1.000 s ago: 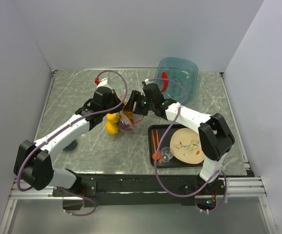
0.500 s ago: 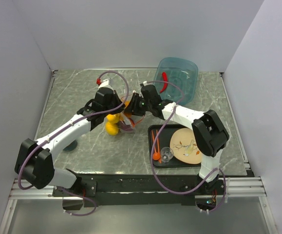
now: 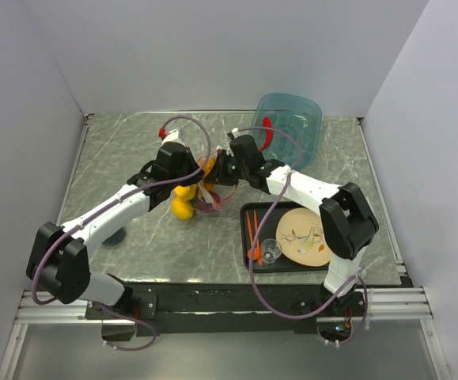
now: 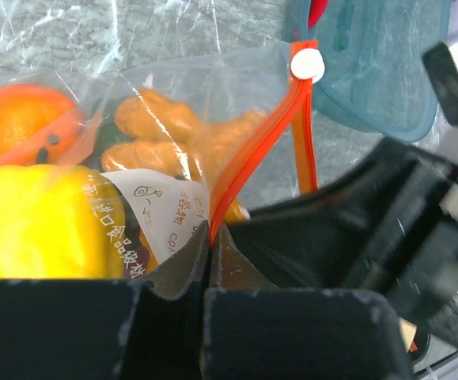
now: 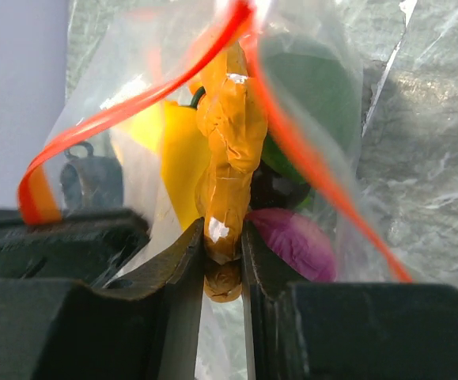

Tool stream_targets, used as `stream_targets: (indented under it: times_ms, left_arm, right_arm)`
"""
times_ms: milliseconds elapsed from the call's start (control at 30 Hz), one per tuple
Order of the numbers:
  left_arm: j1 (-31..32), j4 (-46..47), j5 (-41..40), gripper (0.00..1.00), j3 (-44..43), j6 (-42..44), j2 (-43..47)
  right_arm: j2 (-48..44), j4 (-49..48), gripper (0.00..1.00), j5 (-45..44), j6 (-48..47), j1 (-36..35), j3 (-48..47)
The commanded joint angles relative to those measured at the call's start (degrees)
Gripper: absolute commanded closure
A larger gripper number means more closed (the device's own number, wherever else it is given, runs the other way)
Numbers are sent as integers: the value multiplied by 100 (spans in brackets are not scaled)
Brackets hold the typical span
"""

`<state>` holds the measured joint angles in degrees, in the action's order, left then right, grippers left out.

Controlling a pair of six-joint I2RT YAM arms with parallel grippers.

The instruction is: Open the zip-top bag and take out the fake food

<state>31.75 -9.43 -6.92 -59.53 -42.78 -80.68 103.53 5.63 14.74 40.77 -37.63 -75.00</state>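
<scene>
A marbled grey-green table [image 3: 134,150] is sitting inside plain white walls [image 3: 213,47], and the two arms are meeting near its middle.

The left gripper [image 4: 210,245] is pinching down tight, its fingertips pressed together on the edge of the zip-top bag [image 4: 236,91], right where the orange-red zip strip [image 4: 252,158] is running down into them. A white slider [image 4: 306,63] is sitting at the strip's far end. Through the clear film the fake food [image 4: 153,119] is showing: a yellow lemon [image 4: 39,222] and an orange [image 4: 15,119] are lying at the left, with a white printed label [image 4: 165,210] just beside the lemon.

The right gripper [image 5: 225,253] is standing narrowly open, just enough to be squeezing the lower end of an orange-brown piece [image 5: 230,134]. Whether bag film is lying between the pads and that piece, I cannot tell. The strip is looping apart around it, so the bag mouth is gaping here. A green piece [image 5: 308,87] and a purple piece [image 5: 292,237] are crowding just beside it.

Seen from above, the bag is hanging between the two grippers, facing each other at close range.

Farther out, a translucent blue tub [image 3: 308,131] is resting at the far right, with a red pepper [image 3: 266,131] lying in it. A black tray [image 3: 270,229] is sitting near the right arm's base, carrying a round plate [image 3: 304,237], a small clear cup [image 3: 270,251] and thin orange sticks [image 3: 251,229].
</scene>
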Motion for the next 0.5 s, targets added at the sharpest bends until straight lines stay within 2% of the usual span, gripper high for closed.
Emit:
stream_targets:
  times_ms: [0, 233, 467]
  left_arm:
    - [16, -49, -230, 99, -410, -55, -88]
    - [-46, -182, -468, 99, -691, -81, -219]
    - [-81, -173, -425, 99, -578, -90, -246]
  right_arm:
    - [-596, 219, 96, -252, -438, -131, -164]
    - [-1009, 342, 98, -481, -483, -201, 100]
    - [-1510, 439, 98, -859, -597, -201, 285]
